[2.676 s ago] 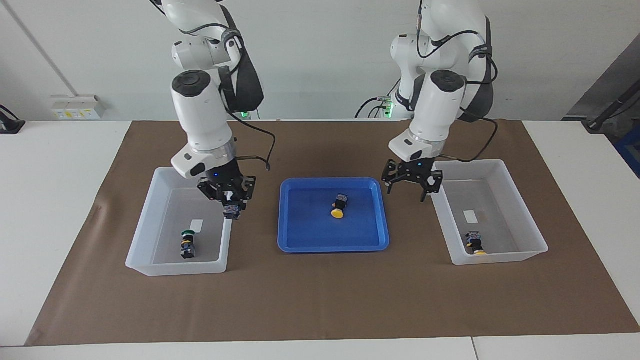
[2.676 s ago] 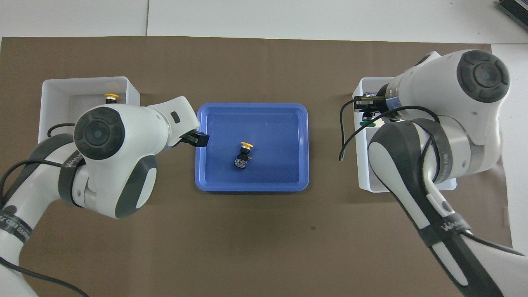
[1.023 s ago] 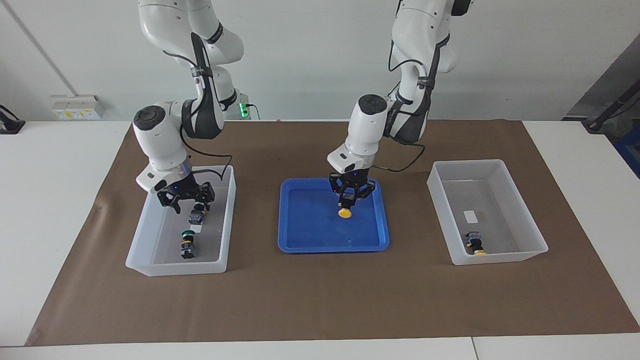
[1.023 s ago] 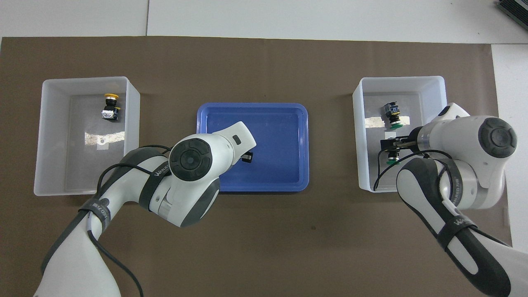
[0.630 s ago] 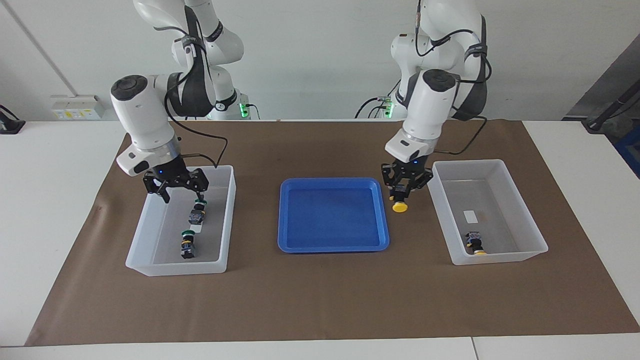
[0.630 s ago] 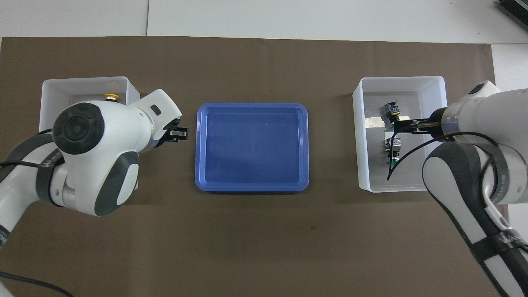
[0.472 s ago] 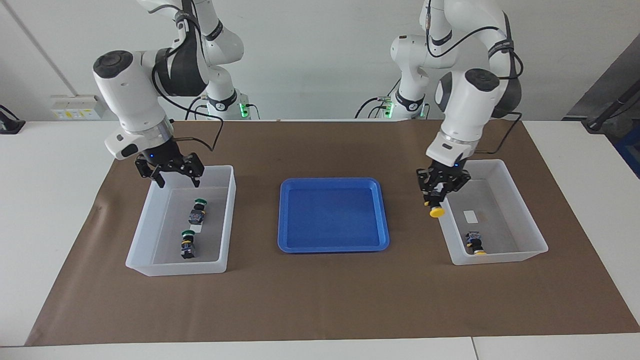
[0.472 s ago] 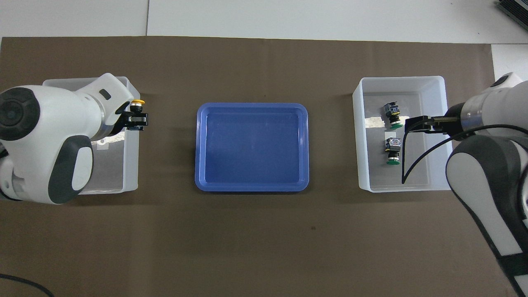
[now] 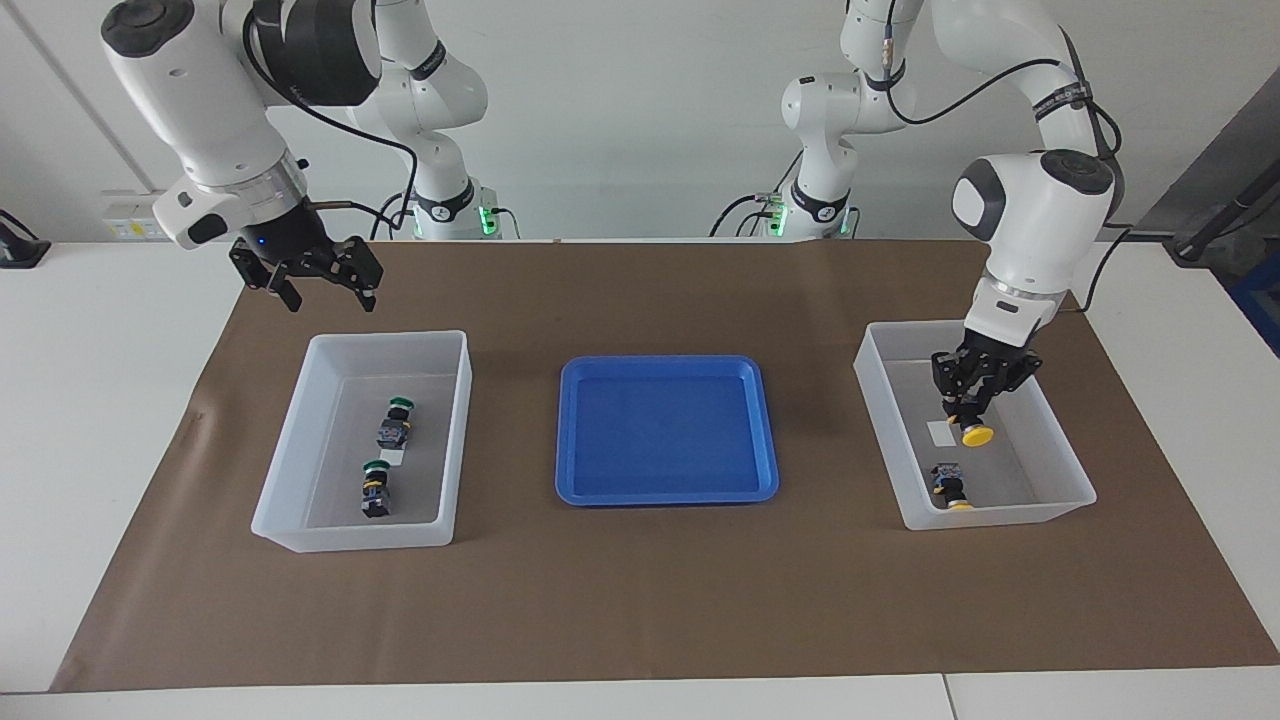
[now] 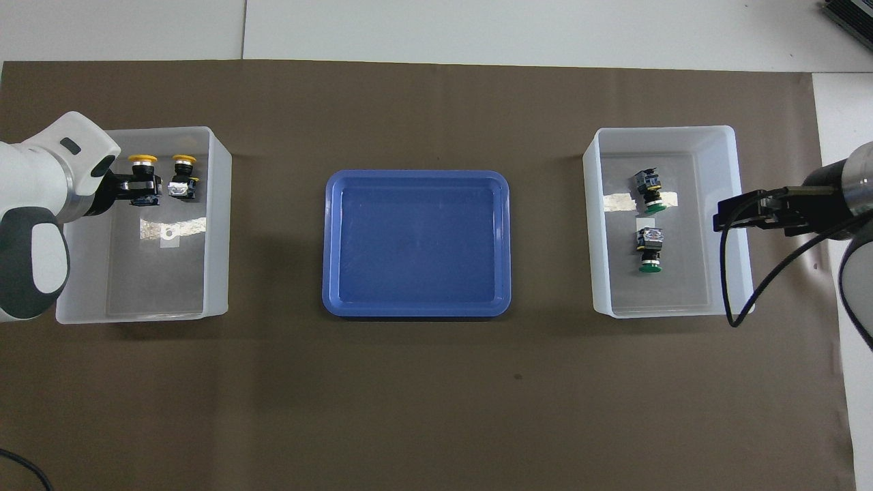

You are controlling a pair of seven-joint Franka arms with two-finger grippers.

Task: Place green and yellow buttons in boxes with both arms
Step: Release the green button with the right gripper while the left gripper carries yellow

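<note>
My left gripper [image 9: 968,412] is shut on a yellow button [image 9: 977,435] and holds it high above the floor of the bin [image 9: 1062,440] at the left arm's end, cap pointing away from the robots. A second yellow button [image 9: 950,487] lies in that bin, farther from the robots. In the overhead view the held button [image 10: 142,164] sits beside the lying one [image 10: 181,176]. My right gripper [image 9: 333,298] is open and empty, raised over the mat. Its bin [image 9: 300,400] holds two green buttons [image 9: 395,420] [image 9: 375,488].
A shallow blue tray [image 9: 665,440] lies between the two bins with nothing in it. Everything stands on a brown mat [image 9: 640,590] on the white table. The right gripper [image 10: 730,213] shows at the overhead view's edge beside its bin [image 10: 740,273].
My left gripper has carried the yellow button from the blue tray over the wall into its bin. My right gripper has risen out of its bin toward the robots, open.
</note>
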